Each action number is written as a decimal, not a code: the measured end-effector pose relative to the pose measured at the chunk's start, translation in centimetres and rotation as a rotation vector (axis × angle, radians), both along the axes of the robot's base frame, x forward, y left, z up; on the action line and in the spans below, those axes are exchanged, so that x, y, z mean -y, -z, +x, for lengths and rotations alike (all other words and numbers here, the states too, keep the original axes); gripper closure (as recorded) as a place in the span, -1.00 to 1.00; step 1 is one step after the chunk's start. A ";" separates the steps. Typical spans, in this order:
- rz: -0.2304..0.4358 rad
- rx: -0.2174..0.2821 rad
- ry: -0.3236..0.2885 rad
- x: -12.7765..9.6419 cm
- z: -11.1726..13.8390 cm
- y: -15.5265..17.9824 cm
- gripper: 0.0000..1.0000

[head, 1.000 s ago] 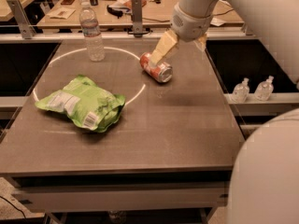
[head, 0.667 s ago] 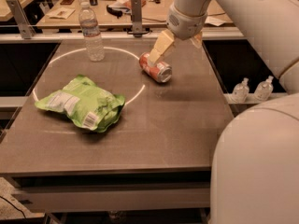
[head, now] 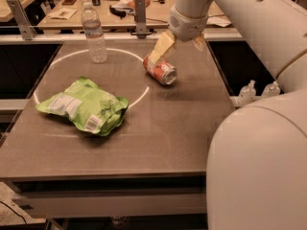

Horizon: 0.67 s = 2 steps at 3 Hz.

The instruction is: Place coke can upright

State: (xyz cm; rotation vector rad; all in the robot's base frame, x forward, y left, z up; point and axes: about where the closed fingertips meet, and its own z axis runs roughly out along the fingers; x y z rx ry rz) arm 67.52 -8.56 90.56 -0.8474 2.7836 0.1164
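The coke can (head: 160, 71) is red-orange with a silver end. It lies on its side on the brown table (head: 158, 128), at the right edge of a white circle marked on the top. My gripper (head: 178, 47) hangs just above and behind the can, open. Its left finger (head: 161, 49) reaches down to the can's far end, and the right finger (head: 199, 42) is off to the can's right. The can rests on the table and is not lifted.
A clear water bottle (head: 94, 32) stands upright at the back of the circle. A green chip bag (head: 84, 105) lies at the front left. My white arm fills the right side. Small bottles (head: 259, 91) sit beyond the table's right edge, and a cluttered table stands behind.
My arm has swung so that it covers more of the right side. The gripper stays over the can, which has not moved.
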 end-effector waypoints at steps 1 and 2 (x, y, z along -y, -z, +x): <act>-0.021 -0.004 -0.010 -1.1 1.2 0.4 -1.00; -0.023 -0.015 -0.054 -3.0 2.4 1.1 -1.00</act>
